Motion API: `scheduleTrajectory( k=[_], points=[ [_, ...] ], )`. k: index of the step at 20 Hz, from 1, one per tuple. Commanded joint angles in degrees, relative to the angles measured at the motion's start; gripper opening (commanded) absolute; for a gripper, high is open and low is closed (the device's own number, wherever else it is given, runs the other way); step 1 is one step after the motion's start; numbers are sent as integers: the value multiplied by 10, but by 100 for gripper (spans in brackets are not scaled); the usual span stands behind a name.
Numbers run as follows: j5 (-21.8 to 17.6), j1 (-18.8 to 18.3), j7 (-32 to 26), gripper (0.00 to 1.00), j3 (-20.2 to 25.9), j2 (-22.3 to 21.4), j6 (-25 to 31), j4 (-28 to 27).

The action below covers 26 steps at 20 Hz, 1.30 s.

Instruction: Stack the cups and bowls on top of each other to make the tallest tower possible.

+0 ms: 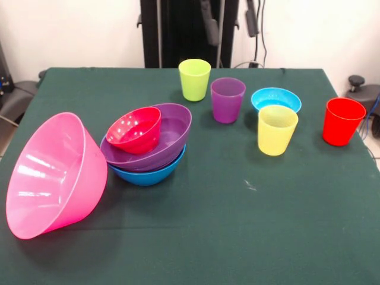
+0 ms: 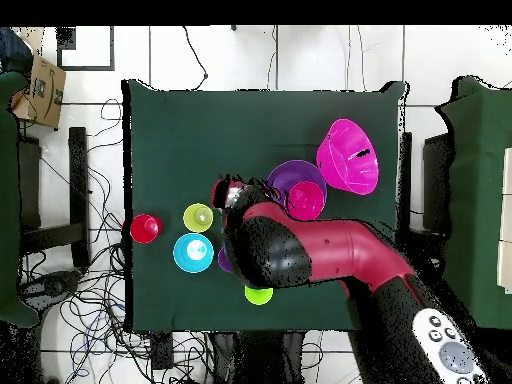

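The arm (image 2: 300,250) is reaching over the table between the tower (image 1: 148,145) and the cups; the state of the gripper (image 2: 230,190) cannot be determined. The yellow cup is standing nearest.

You see a dark green table (image 1: 237,225), pink bowl (image 1: 50,175), red bowl (image 1: 135,129) in purple bowl (image 1: 172,133) on blue bowl (image 1: 151,175), light blue bowl (image 1: 275,98); lime cup (image 1: 194,79), purple cup (image 1: 227,100), yellow cup (image 1: 276,129), red cup (image 1: 342,121); red-and-black arm (image 2: 330,250).

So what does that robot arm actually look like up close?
From overhead, the arm is a thick, rounded tube: glossy dark red shells alternating with black jointed sections. Near its base sits a light grey panel with round buttons. Its gripper isn't clearly visible in either view.
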Motion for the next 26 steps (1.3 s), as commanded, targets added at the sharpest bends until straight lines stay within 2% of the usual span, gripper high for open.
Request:
scheduleTrajectory(
  k=[1,5,12,17,23,26],
  points=[
    [-6,73,95,100,-60,6,-16,40],
    [-1,137,121,100,-135,14,-26,12],
    [17,235,131,100,-237,62,-41,-55],
    [23,263,131,100,-275,78,-64,-58],
    [20,296,124,100,-341,103,-49,-89],
    [19,294,110,100,-349,113,-44,-101]
  ],
)
